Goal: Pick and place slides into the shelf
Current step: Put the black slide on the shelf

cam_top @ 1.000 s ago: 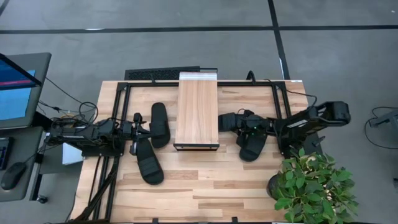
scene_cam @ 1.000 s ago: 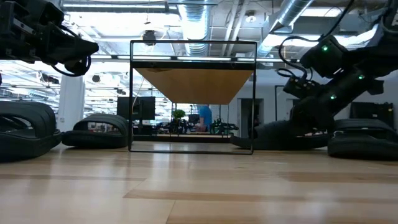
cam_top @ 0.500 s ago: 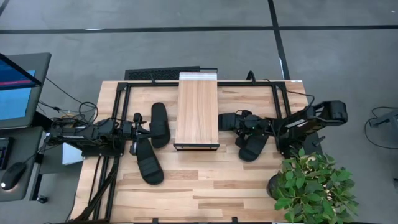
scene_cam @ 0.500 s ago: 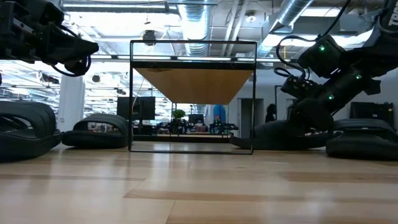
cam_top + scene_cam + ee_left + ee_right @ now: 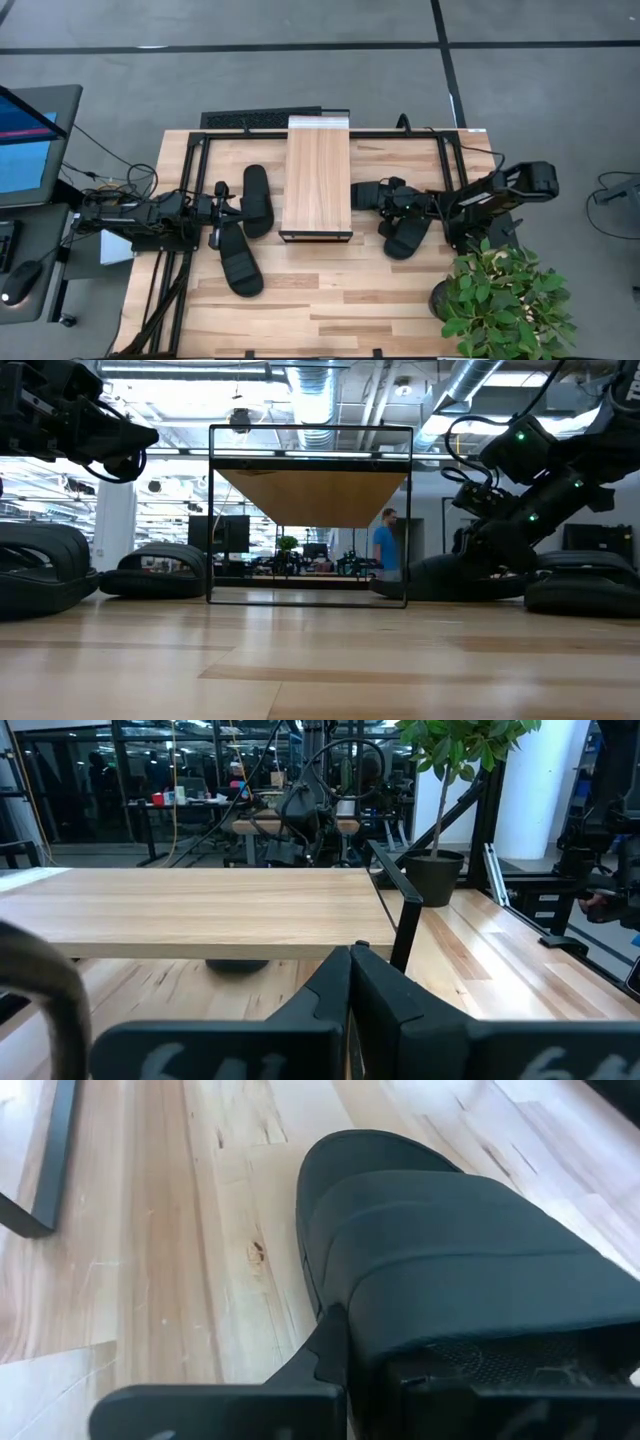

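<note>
The light-wood shelf (image 5: 318,180) stands mid-table. Left of it two black slides (image 5: 257,200) (image 5: 240,262) lie sole-down on the table. My left gripper (image 5: 214,207) hovers shut beside them, holding nothing; its shut fingers (image 5: 350,982) face the shelf top. Right of the shelf another slide (image 5: 368,193) lies on its sole, and a further one (image 5: 406,236) lies nearer the front. My right gripper (image 5: 392,203) is down on the slide by the shelf (image 5: 440,574), shut on its strap. My right gripper has the ribbed strap (image 5: 400,1315) of the slide at the strap's rear edge. One finger (image 5: 332,1342) shows beside the strap and the other is hidden beneath it. The fingers come from the table's right side, slanting down, along the slide. Its sole rests on the table.
A potted plant (image 5: 505,300) stands at the table's near right corner, close to my right arm. A black frame (image 5: 200,140) runs along the table's edges. Bare wood lies in front of the shelf. A person walks in the room behind.
My right gripper has edged a little toward the shelf and down at the slide that lies beside it. The slides lie where they were.
</note>
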You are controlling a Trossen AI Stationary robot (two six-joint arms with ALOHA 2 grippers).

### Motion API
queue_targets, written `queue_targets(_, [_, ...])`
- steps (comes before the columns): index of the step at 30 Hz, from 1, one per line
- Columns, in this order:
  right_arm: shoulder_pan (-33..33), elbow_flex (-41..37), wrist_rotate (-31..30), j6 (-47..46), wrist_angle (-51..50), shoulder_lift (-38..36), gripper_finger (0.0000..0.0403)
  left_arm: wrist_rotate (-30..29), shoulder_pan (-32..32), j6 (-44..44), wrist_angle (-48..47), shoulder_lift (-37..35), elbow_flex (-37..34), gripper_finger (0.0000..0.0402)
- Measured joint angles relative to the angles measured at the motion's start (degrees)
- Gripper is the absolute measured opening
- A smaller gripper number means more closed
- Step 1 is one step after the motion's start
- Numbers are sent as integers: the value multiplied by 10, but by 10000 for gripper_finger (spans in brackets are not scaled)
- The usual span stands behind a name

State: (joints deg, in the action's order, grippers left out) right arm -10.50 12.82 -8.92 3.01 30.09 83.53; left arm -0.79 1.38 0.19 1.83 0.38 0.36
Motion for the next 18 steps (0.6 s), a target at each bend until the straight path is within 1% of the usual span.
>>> queue_targets(4, [0,-1,-10,0,5,1,3,0,0,-6,0,0,0,0])
queue_targets(11, [-2,-2,-99,-6,17,3,3,0,0,-3,0,0,0,0])
queue_targets(18, [-2,4,-102,6,9,2,3,0,0,-2,0,0,0,0])
